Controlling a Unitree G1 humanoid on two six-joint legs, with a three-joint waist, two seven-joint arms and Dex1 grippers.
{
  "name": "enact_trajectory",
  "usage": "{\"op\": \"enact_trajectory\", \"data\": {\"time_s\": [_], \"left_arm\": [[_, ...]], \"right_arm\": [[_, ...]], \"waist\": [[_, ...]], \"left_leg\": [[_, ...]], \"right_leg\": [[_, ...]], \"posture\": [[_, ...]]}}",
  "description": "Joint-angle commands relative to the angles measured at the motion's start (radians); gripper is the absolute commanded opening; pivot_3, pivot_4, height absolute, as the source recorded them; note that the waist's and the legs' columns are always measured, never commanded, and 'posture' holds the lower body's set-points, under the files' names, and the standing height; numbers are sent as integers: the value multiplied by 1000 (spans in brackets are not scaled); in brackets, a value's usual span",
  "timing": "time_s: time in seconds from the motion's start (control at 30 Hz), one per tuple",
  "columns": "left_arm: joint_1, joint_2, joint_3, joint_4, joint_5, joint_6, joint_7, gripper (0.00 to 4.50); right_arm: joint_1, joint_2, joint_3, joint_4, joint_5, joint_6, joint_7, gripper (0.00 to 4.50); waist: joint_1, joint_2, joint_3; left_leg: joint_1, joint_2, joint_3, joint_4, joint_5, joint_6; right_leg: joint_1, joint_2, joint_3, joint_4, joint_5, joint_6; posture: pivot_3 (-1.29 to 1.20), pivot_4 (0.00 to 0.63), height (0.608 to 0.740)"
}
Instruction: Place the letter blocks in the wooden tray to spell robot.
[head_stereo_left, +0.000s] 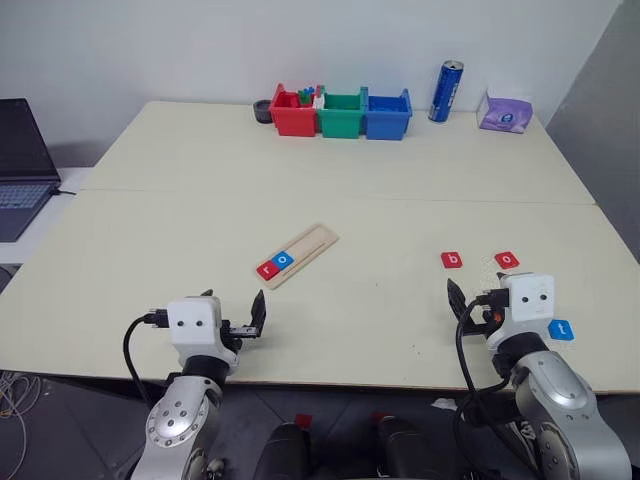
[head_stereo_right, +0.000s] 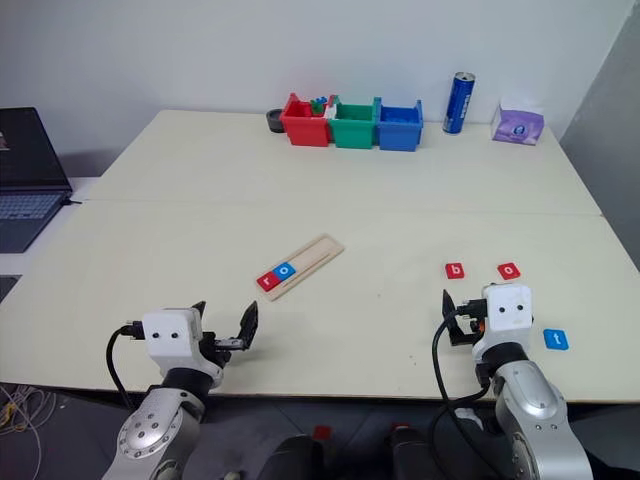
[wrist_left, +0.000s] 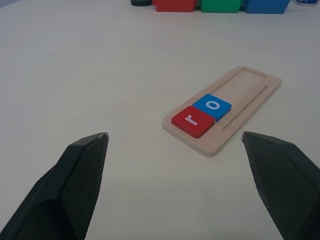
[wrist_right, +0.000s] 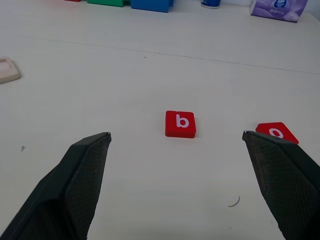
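The wooden tray (head_stereo_left: 312, 246) lies slanted at mid-table, with a red "r" block (wrist_left: 192, 120) at its near end and a blue "o" block (wrist_left: 213, 106) beside it; the rest of its groove is bare. My left gripper (wrist_left: 175, 136) hovers open and empty near the front edge, short of the tray. To the right, a red "b" block (wrist_right: 180, 124) and a red "o" block (wrist_right: 276, 132) lie loose on the table. My right gripper (wrist_right: 176, 135) stands open and empty just before them. A blue "t" block (head_stereo_left: 561, 329) lies beside my right wrist.
At the table's back stand a red bin (head_stereo_left: 294, 113), a green bin (head_stereo_left: 342, 113) and a blue bin (head_stereo_left: 387, 114), then a blue can (head_stereo_left: 446, 91) and a purple tissue pack (head_stereo_left: 505, 112). A laptop (head_stereo_left: 22, 165) sits off the left side.
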Motion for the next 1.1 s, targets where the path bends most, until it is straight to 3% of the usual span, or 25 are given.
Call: {"op": "enact_trajectory", "data": {"time_s": [0.03,0.47,0.63,0.9,1.1], "left_arm": [[8,-1,5,-35,6,-13,5,4500],[-2,0,9,-35,-3,-17,1,4500],[-25,18,21,-23,-11,-11,-16,4500],[-257,262,150,143,-228,49,-311,4500],[-397,434,126,372,-284,39,-559,4500]], "right_arm": [[0,8,-13,-23,-11,-6,-18,4484],[13,12,-15,-13,-13,-31,-17,4484],[-25,-37,-38,32,11,-60,44,4484],[-352,-298,-21,270,280,-30,516,4484],[-550,-379,52,433,377,-5,741,4484]], "waist": [[-3,0,0],[-7,0,0],[-7,0,0],[-11,-1,3],[-11,-2,4]], "left_leg": [[0,0,0,0,0,0],[0,0,0,0,0,0],[0,0,0,0,0,0],[4,0,0,0,0,0],[3,0,1,-1,0,1]], "right_leg": [[0,0,0,0,0,0],[0,0,0,0,0,0],[0,0,0,0,0,0],[2,3,-1,0,1,0],[2,3,-1,-1,0,-1]], "posture": [[0,150,740],[0,150,740],[0,150,740],[0,150,740],[0,150,740]]}}
